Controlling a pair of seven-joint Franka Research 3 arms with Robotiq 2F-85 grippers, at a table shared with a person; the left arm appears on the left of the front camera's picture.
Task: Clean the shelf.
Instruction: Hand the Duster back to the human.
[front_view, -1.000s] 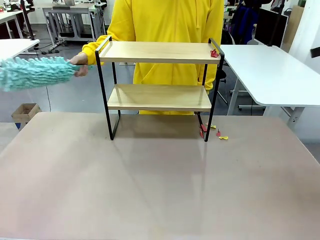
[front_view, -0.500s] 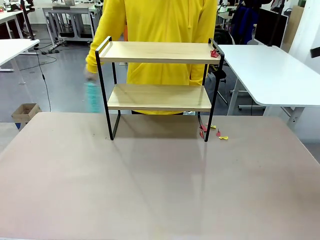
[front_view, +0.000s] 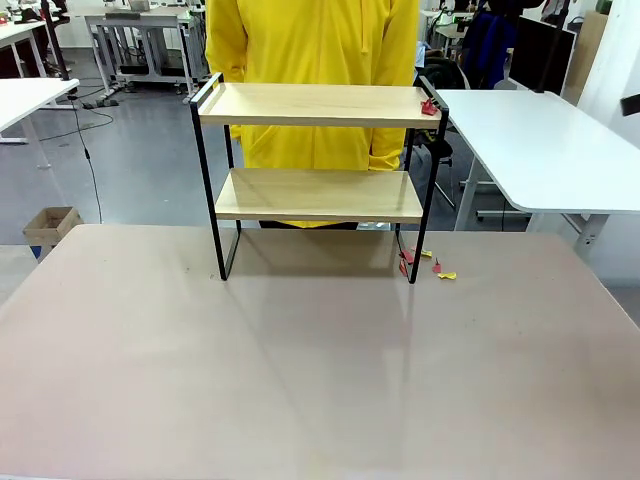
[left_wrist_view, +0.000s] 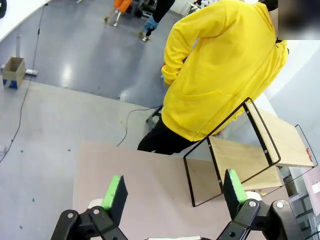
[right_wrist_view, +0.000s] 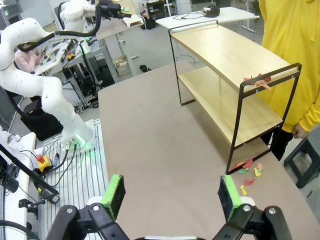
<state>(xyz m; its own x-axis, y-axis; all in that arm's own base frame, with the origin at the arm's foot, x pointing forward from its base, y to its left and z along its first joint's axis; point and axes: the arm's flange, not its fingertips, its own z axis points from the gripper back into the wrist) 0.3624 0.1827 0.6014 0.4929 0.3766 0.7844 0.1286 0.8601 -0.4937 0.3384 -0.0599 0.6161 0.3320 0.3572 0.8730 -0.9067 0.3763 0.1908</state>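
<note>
The shelf (front_view: 315, 104) stands on the far half of the table, two light wood boards in a thin black frame. A few red scraps (front_view: 429, 106) lie at the right end of its top board, and more red and yellow scraps (front_view: 425, 262) lie on the table by its right front leg. A person in a yellow hoodie (front_view: 310, 40) stands right behind it. My left gripper (left_wrist_view: 174, 190) is open, well above the table, looking down at the shelf (left_wrist_view: 250, 150). My right gripper (right_wrist_view: 172, 192) is open too, high over the table, far from the shelf (right_wrist_view: 230, 55) and its scraps (right_wrist_view: 256, 80).
The brown table (front_view: 300, 370) stretches bare in front of the shelf. A white table (front_view: 540, 140) stands at the back right and a cardboard box (front_view: 50, 225) sits on the floor at the left. A white arm (right_wrist_view: 35, 75) stands off the table's edge.
The person held a teal duster out to the left, swung it down beside the shelf, and now stands upright behind the shelf with arms lowered. Both grippers stayed open.
</note>
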